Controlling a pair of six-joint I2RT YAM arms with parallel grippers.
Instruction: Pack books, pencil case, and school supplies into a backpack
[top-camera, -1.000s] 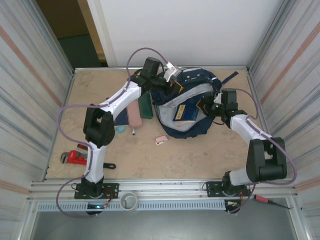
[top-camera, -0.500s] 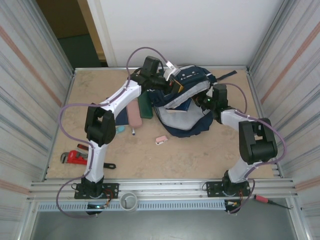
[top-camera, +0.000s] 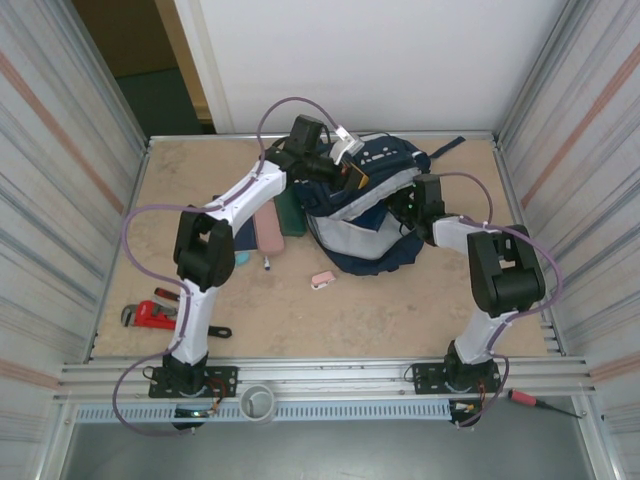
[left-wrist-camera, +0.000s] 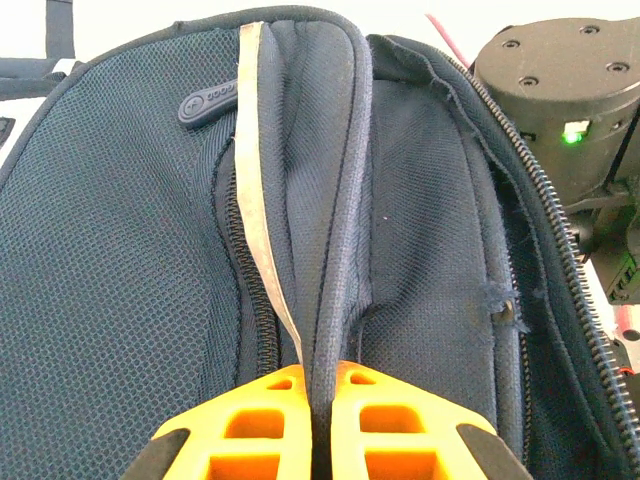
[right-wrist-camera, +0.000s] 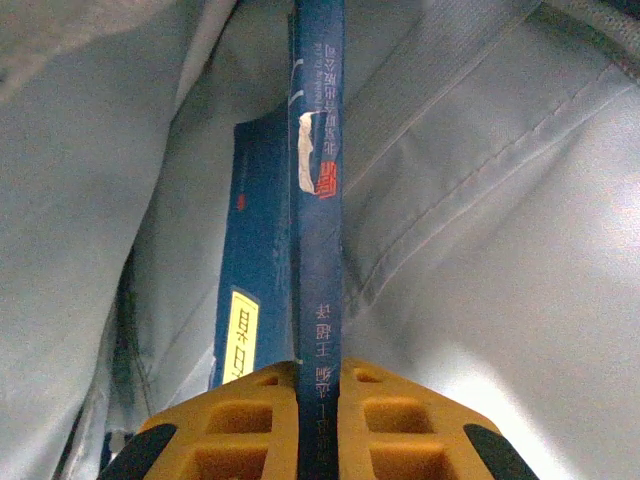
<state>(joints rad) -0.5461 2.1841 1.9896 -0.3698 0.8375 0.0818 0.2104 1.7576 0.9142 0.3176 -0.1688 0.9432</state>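
The navy backpack (top-camera: 375, 160) lies at the back centre with its pale lining (top-camera: 352, 236) facing up. My left gripper (left-wrist-camera: 320, 372) is shut on a fold of the backpack's rim (left-wrist-camera: 335, 200) and holds the mouth up; from above it sits at the bag's left edge (top-camera: 352, 172). Inside the bag, my right gripper (right-wrist-camera: 320, 368) is shut on the spine of a navy book (right-wrist-camera: 318, 180), with a second navy book (right-wrist-camera: 256, 290) beside it. The pink pencil case (top-camera: 267, 228), a dark green book (top-camera: 291, 212), a pink eraser (top-camera: 322, 280), a marker (top-camera: 268, 264) and a teal piece (top-camera: 240, 258) lie on the table.
A red pipe wrench (top-camera: 148, 315) and a black spanner (top-camera: 215, 332) lie near the left arm's base. A backpack strap (top-camera: 450, 150) trails toward the back right corner. Corrugated walls close in both sides of the table (top-camera: 400, 310).
My right gripper has pushed left and deeper into the backpack with the navy book. The left gripper has kept its hold on the rim.
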